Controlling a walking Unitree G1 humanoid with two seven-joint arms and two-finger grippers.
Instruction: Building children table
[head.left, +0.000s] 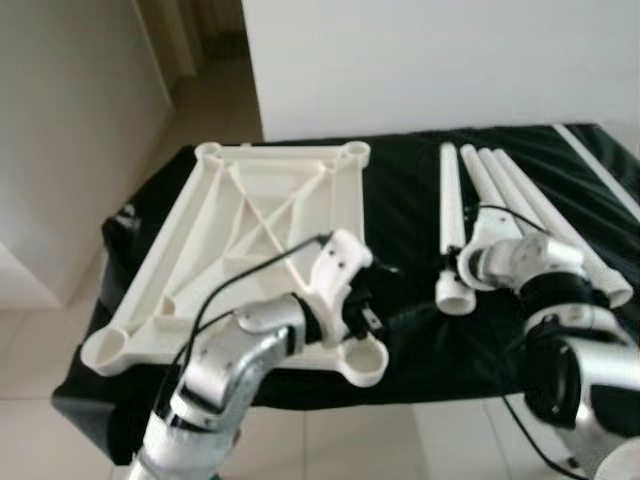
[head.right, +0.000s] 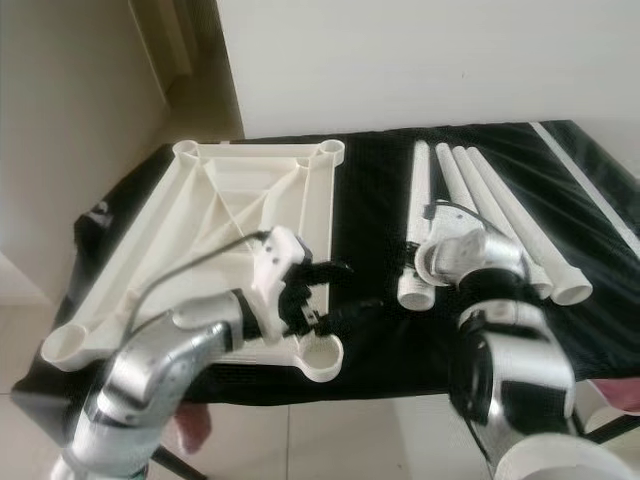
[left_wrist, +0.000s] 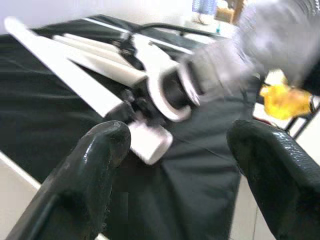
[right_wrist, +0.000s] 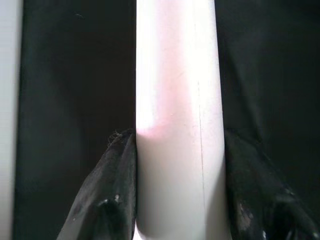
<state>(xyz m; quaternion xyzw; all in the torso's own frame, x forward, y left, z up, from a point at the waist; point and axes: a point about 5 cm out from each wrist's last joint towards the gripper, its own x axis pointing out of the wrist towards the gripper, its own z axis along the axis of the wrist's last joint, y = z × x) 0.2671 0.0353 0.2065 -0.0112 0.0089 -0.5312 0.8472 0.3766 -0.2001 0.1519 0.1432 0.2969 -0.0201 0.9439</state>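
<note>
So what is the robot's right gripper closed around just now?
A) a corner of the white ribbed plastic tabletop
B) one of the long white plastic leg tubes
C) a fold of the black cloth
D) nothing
B: the right gripper has its black fingers pressed on both sides of a long white plastic leg tube.
</note>
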